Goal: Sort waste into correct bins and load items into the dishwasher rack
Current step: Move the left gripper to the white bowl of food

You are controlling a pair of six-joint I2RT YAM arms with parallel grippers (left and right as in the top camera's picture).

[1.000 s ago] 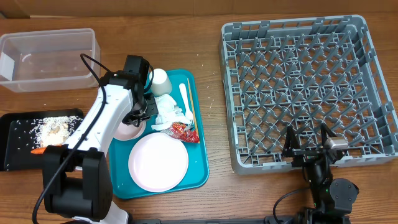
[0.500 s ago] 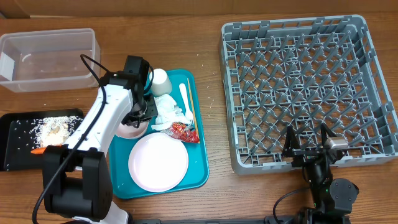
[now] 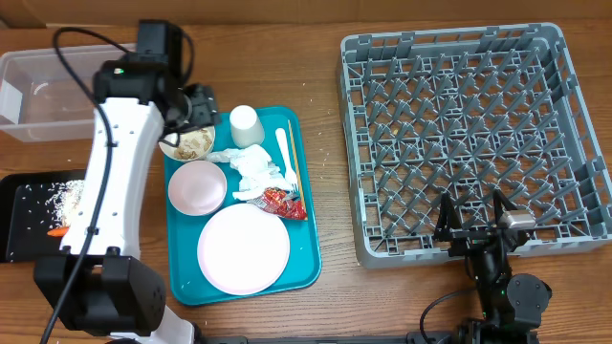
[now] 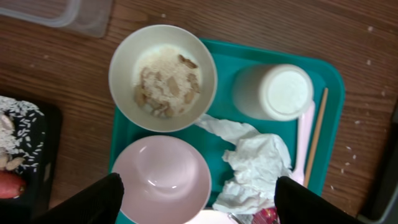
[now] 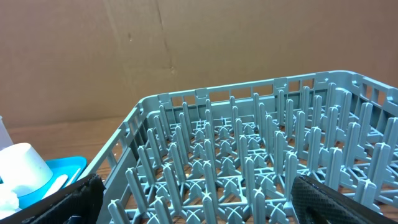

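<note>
One scrap-filled bowl [image 4: 163,78] lies beneath left gripper [image 4: 198,202].

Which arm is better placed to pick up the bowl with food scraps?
Left. The left hand, open, hangs close over that bowl on the tray; the right hand sits far off by the rack.

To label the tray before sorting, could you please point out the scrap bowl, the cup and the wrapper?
scrap bowl [image 4: 126,65]: left wrist view, bare inner wall on its left side.
cup [image 4: 273,92]: left wrist view, its middle.
wrapper [image 3: 283,202]: overhead view, middle of its red part.
</note>
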